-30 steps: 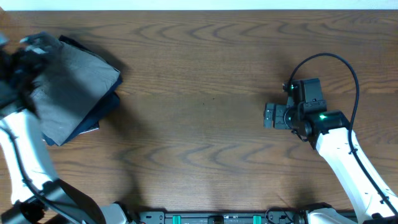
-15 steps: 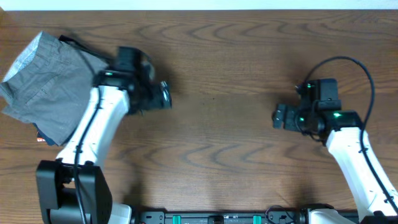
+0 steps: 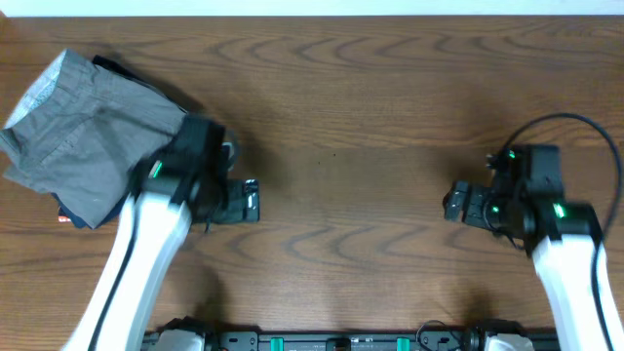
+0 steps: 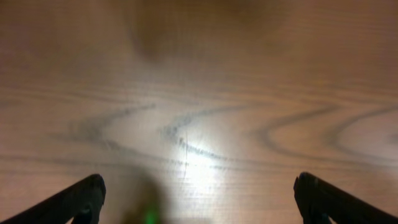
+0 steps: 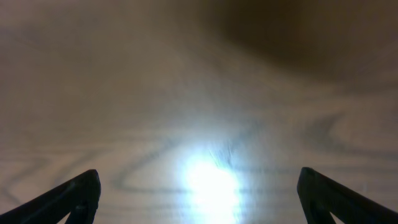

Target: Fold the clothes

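Note:
The grey shorts (image 3: 88,136) lie folded at the far left of the table, on top of a dark navy garment (image 3: 146,190). A paler lining shows at their upper left corner. My left gripper (image 3: 249,202) is open and empty, right of the shorts and apart from them, over bare wood (image 4: 199,205). My right gripper (image 3: 454,205) is open and empty at the right side of the table, over bare wood (image 5: 199,199). Both wrist views show only wood grain between the fingertips.
The wooden table (image 3: 341,127) spreads between the two arms. The navy garment's edge pokes out under the shorts at the far left. A white wall strip runs along the table's far edge.
My left arm left the shorts on the pile and swung right, then pulled back toward the front. My right gripper moved right and toward the front.

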Tool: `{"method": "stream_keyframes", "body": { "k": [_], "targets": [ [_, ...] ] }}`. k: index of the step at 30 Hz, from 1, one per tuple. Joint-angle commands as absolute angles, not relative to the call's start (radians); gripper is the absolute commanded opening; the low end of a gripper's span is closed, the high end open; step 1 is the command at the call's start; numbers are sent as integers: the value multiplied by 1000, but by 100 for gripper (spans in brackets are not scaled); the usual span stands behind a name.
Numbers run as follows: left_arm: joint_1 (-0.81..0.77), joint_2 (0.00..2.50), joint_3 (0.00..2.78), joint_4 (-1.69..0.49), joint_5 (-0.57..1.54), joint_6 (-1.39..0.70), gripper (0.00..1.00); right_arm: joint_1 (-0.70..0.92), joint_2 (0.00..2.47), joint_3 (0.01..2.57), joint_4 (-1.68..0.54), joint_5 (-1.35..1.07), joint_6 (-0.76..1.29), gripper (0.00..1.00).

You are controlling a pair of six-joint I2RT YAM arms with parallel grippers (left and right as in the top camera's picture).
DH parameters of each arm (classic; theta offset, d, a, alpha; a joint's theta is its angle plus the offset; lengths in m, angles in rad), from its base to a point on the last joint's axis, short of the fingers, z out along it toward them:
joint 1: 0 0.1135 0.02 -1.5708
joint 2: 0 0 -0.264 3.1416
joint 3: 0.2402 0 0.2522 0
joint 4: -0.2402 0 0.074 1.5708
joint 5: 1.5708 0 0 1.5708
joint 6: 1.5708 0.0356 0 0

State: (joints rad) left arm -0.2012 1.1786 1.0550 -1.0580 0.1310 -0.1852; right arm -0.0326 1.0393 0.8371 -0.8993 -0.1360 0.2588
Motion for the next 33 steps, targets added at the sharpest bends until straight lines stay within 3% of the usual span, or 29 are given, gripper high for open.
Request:
{"method": "stream_keyframes", "body": {
  "k": [1, 7, 13, 33],
  "targets": [
    [-202, 945, 953, -992, 98, -188, 98, -36, 840, 763, -843, -112, 276, 99],
    [-202, 519, 746, -756, 51, -222, 98, -33, 469, 632, -748, -52, 276, 99],
    [-202, 309, 727, -769, 52, -222, 98, -33, 323, 622, -805, -53, 276, 99],
    [-202, 278, 727, -770, 52, -222, 98, -32, 312, 619, -1100, -54, 276, 99]
  ]
}}
